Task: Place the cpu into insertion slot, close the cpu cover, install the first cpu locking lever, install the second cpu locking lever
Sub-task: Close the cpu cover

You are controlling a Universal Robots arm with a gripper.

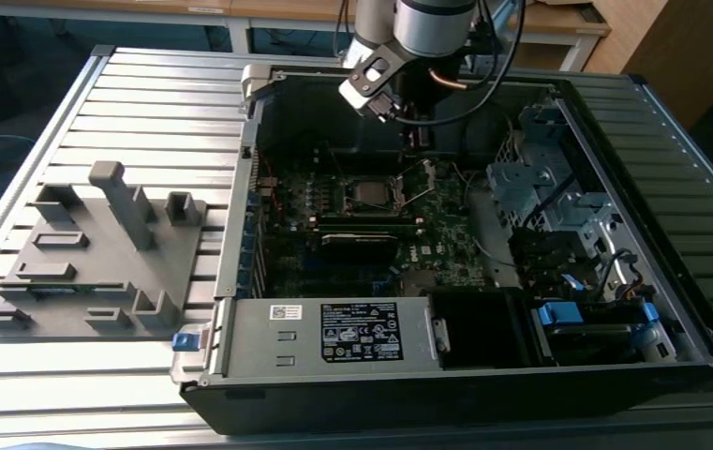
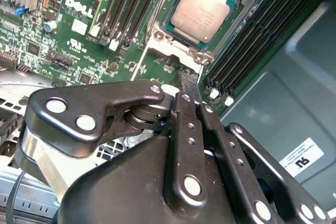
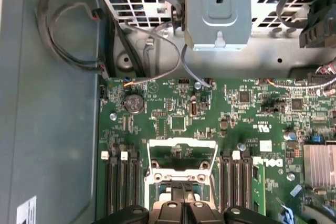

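The gripper (image 1: 416, 141) is hanging inside the open computer case (image 1: 482, 401), low over the motherboard (image 3: 173, 109). In the second wrist view its fingers (image 2: 188, 129) are lying narrow, with the tips pressing together and nothing held between them. The gripper (image 2: 190, 81) is carrying no part.

The cpu (image 2: 205, 11) is sitting in its insertion slot just ahead of the fingertips, near them but not touching. Its dull silver-grey top is facing up and its greenish rim is showing all round.

In the first wrist view the cpu cover (image 3: 182, 143) is showing as a thin silver frame directly beyond the gripper (image 3: 184, 199), with green board visible through its window. It appears to be standing raised on its hinge rather than lying over the chip, though I cannot tell how far it is tilting.

Black memory slots (image 3: 123, 187) are running along both flanks of the socket, on either side of the fingers. A finned heatsink (image 3: 319, 163) is sitting well off to one flank.

In the exterior view the case is resting on a slatted table (image 1: 143, 103). A grey fixture (image 1: 94, 253) is lying well apart from the tool, outside the case wall
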